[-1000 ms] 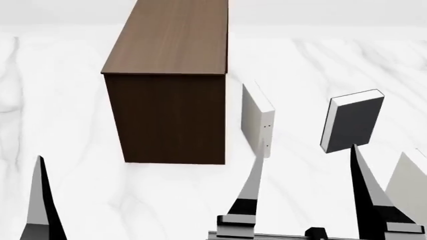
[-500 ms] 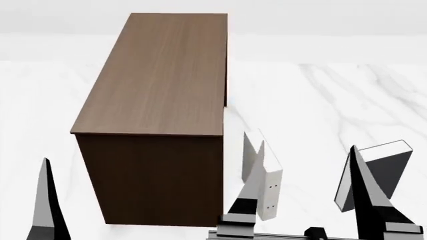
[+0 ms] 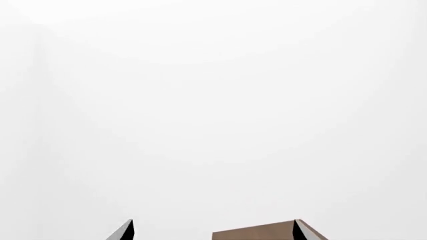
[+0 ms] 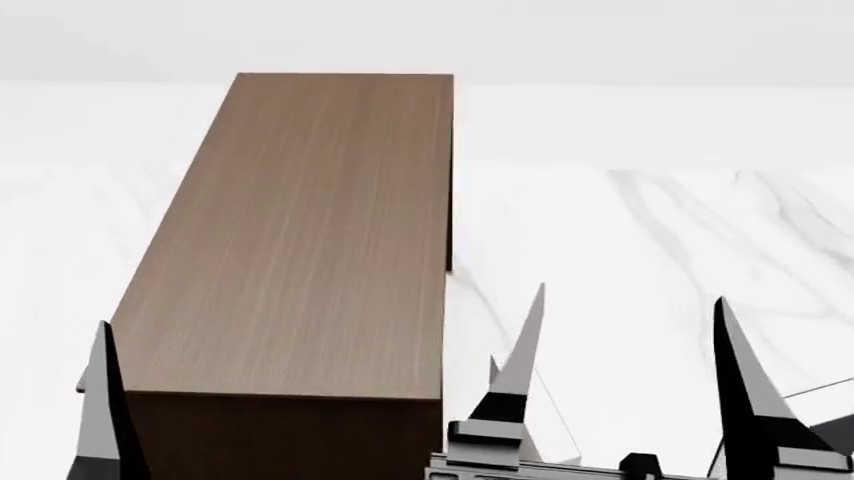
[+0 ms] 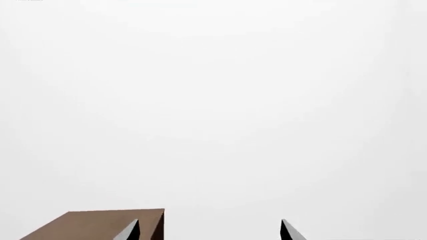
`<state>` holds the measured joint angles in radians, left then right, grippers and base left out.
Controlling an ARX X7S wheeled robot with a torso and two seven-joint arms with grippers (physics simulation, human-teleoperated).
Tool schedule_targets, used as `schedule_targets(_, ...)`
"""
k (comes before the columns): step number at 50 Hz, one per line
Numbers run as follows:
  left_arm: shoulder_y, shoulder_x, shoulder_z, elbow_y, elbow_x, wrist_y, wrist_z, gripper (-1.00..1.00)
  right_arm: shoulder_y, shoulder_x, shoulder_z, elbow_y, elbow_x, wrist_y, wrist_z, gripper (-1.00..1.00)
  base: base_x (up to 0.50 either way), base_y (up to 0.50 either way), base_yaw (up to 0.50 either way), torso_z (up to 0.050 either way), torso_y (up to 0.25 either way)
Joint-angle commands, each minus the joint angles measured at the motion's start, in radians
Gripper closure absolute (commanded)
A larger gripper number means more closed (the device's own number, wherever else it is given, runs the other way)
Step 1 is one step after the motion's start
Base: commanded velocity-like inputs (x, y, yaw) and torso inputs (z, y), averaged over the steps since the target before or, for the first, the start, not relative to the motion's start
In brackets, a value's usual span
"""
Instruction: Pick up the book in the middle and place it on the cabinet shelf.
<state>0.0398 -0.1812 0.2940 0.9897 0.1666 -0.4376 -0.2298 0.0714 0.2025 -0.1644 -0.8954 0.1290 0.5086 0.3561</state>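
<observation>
The cabinet shelf (image 4: 307, 240) is a big dark brown box with a lighter flat top, at centre-left of the head view. A corner of it shows in the left wrist view (image 3: 253, 233) and the right wrist view (image 5: 93, 226). Only a sliver of the dark grey book (image 4: 838, 432) shows at the bottom right, behind my right gripper's outer finger. My right gripper (image 4: 627, 300) is open and empty, to the right of the cabinet; it also shows in its wrist view (image 5: 209, 222). My left gripper (image 3: 213, 222) is open and empty; one finger (image 4: 104, 380) shows in the head view.
An off-white book (image 4: 550, 425) stands on the white marble floor (image 4: 667, 220) just right of the cabinet, mostly hidden behind my right gripper's inner finger. Both wrist views show mostly plain white background.
The head view has shifted: the cabinet and books have slid down the picture, more of the cabinet top shows, and the dark book is nearly out of frame. Both grippers stay open.
</observation>
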Motion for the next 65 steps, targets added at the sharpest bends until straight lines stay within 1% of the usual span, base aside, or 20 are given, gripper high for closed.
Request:
schedule_targets(1,0.002,-0.006,0.004,-0.007,-0.003,0.007,-0.008,-1.00,-0.015,0.005,0.008,0.000,0.000,-0.036,0.016,-1.00,0.00,0.00,0.00,0.000,0.000)
schedule_targets(3,0.002,-0.007,0.004,-0.007,-0.003,0.008,-0.009,-1.00,-0.026,0.005,0.012,0.005,0.023,-0.077,0.000,-1.00,0.00,0.00,0.00,0.000,0.000)
schedule_targets(8,0.001,-0.008,0.008,-0.002,-0.003,0.002,-0.011,-1.00,-0.042,-0.001,0.030,0.011,0.052,-0.120,-0.001,-1.00,0.00,0.00,0.00,0.000,0.000)
schedule_targets(11,0.001,-0.010,0.007,-0.003,-0.005,0.003,-0.013,-1.00,-0.042,-0.001,0.034,0.010,0.058,-0.116,0.003,-1.00,0.00,0.00,-0.06,0.000,0.000)
schedule_targets(29,-0.001,-0.015,0.009,-0.003,-0.001,0.005,-0.030,-1.00,-0.044,0.002,0.047,0.014,0.089,-0.131,0.025,-1.00,-0.02,0.00,-0.50,0.000,0.000)
schedule_targets(30,-0.006,-0.009,0.011,0.016,-0.001,-0.037,-0.024,-1.00,-0.025,0.012,0.013,0.030,0.022,-0.083,0.051,-1.00,0.00,0.00,0.00,0.050,0.000)
schedule_targets(35,-0.009,-0.009,0.013,0.019,-0.002,-0.041,-0.024,-1.00,-0.019,0.015,0.007,0.020,0.027,-0.067,0.061,-1.00,0.00,0.00,0.00,0.050,0.000)
schedule_targets(65,-0.009,-0.020,0.015,0.020,-0.008,-0.040,-0.035,-1.00,-0.016,0.042,-0.010,0.036,0.050,-0.088,0.092,-1.00,0.00,0.00,0.00,0.050,0.000)
